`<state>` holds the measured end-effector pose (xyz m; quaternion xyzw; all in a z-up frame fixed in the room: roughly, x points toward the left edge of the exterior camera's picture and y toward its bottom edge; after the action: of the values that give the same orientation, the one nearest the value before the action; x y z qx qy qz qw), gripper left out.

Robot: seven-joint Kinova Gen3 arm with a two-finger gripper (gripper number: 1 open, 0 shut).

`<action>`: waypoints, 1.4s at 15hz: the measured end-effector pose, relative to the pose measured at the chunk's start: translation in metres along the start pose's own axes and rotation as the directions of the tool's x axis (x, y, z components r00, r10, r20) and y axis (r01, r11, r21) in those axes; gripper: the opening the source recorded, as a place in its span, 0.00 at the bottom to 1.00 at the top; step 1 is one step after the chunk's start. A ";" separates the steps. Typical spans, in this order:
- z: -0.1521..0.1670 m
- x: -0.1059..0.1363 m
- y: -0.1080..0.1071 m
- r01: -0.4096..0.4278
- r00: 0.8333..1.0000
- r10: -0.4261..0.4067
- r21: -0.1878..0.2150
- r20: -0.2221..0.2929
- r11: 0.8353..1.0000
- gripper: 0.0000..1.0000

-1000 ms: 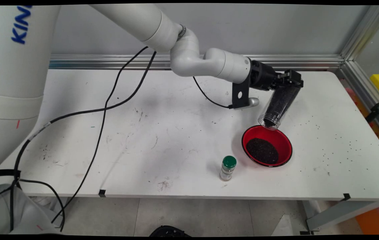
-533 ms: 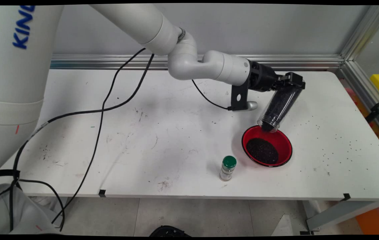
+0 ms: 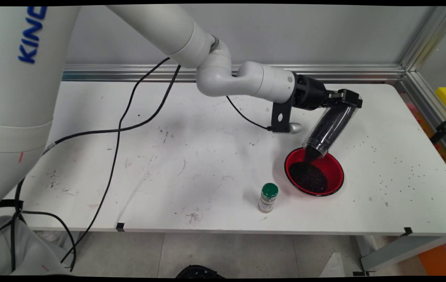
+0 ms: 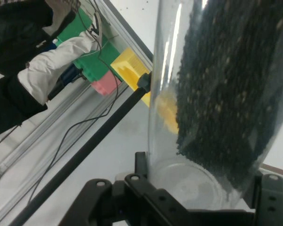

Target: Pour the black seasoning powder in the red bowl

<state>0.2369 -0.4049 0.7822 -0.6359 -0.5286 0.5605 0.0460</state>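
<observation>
Hand (image 3: 348,98) grips base of clear jar (image 3: 327,127), tilted mouth-down over far rim of red bowl (image 3: 334,166), so dark grains (image 3: 308,176) stream into bowl; green-capped bottle (image 3: 268,197) stands near bowl on bench (image 3: 168,172).

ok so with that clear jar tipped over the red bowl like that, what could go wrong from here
1. The gripper holds the clear plastic jar of black grains with its mouth above the far rim of the red bowl, not the middle, so grains could spill over; loose black specks already dot the white table.
2. The small green-capped bottle stands close by and could be knocked over.
</observation>
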 end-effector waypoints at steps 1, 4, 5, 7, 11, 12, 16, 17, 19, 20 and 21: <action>0.000 0.001 -0.001 -0.009 1.000 0.009 0.004 0.000 1.000 0.00; 0.000 0.002 -0.003 -0.028 1.000 0.028 0.011 0.000 1.000 0.00; 0.000 0.003 -0.004 -0.033 0.999 0.033 0.014 0.000 0.999 0.00; 0.001 0.003 -0.006 -0.043 0.999 0.043 0.019 0.000 0.999 0.00; 0.001 0.004 -0.008 -0.061 0.998 0.061 0.028 0.002 0.998 0.00; 0.002 0.004 -0.008 -0.065 0.998 0.065 0.030 0.003 0.997 0.00; 0.002 0.004 -0.010 -0.076 0.997 0.076 0.036 0.005 0.996 0.00; 0.002 0.004 -0.011 -0.077 0.997 0.077 0.037 0.005 0.996 0.00; 0.003 0.004 -0.011 -0.079 0.997 0.079 0.038 0.006 0.996 0.00; 0.003 0.004 -0.011 -0.080 0.997 0.080 0.038 0.006 0.996 0.00; 0.003 0.004 -0.012 -0.080 0.997 0.080 0.039 0.006 0.996 0.00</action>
<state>0.2265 -0.3983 0.7857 -0.6543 -0.4918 0.5735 0.0346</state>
